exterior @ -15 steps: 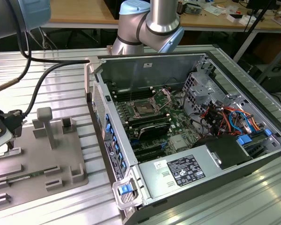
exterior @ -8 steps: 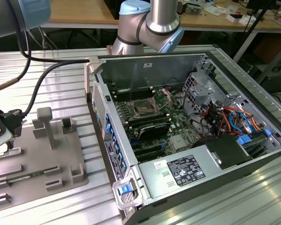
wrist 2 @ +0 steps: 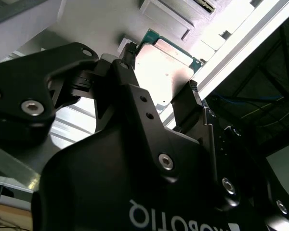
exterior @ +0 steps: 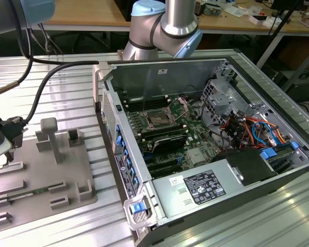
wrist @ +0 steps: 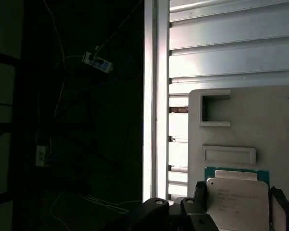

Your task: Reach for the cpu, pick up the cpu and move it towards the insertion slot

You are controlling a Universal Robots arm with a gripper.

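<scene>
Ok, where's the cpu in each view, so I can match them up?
Exterior view: hidden, where the arm ends over the grey tray at the exterior view's left.
Second wrist view: cpu, silvery top with green rim, beside a rectangular recess of the tray.
First wrist view: cpu, next to the tray's small rectangular recess.
Shared landmark: the tray.

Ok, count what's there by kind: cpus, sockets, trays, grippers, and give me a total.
cpu: 1
socket: 1
tray: 1
gripper: 1
Total: 4
</scene>
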